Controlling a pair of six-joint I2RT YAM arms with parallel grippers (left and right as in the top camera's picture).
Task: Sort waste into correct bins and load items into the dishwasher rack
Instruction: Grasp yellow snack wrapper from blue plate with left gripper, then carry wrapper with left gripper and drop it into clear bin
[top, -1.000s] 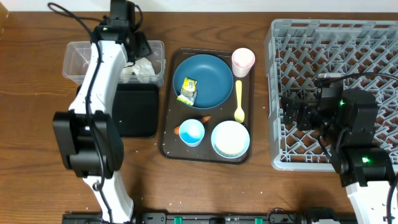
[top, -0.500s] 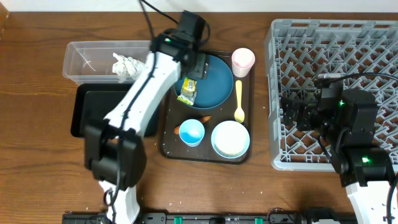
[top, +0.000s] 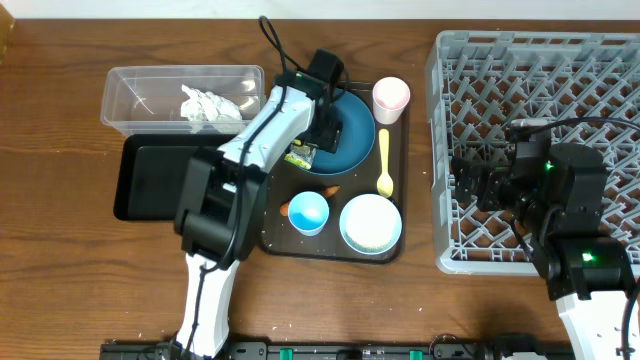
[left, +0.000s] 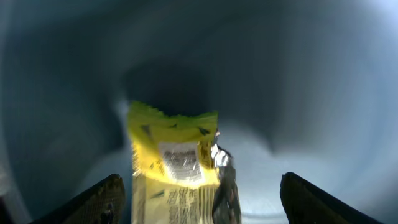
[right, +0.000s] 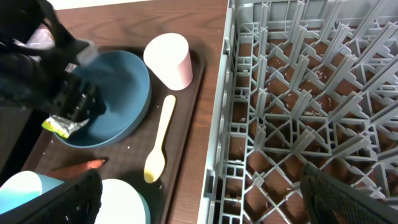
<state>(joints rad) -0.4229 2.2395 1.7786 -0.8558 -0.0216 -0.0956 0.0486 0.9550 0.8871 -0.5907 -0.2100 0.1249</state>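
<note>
Swung over from the clear tub (top: 130, 85) since a second ago, the left gripper (left: 202, 186) is now hanging low over the blue plate (top: 355, 135). Nearest on the brown tray (top: 270, 240), the bowl (top: 370, 222) and light blue cup (top: 308, 211) are sitting side by side. The carrot (top: 328, 190) and yellow spoon (top: 385, 160) are lying just beyond. Farther on, the left jaws are standing wide apart either side of the yellow wrapper (left: 174, 155) on the plate, with the pink cup (top: 391, 97) beside it. Crumpled paper (top: 205, 105) is lying in the tub. The right gripper (right: 202, 193) is hovering over the rack (top: 540, 60), jaws spread.

Robot lab bench: wooden table (top: 60, 280), dishwasher rack (top: 437, 120), cabled right arm (top: 590, 265).
</note>
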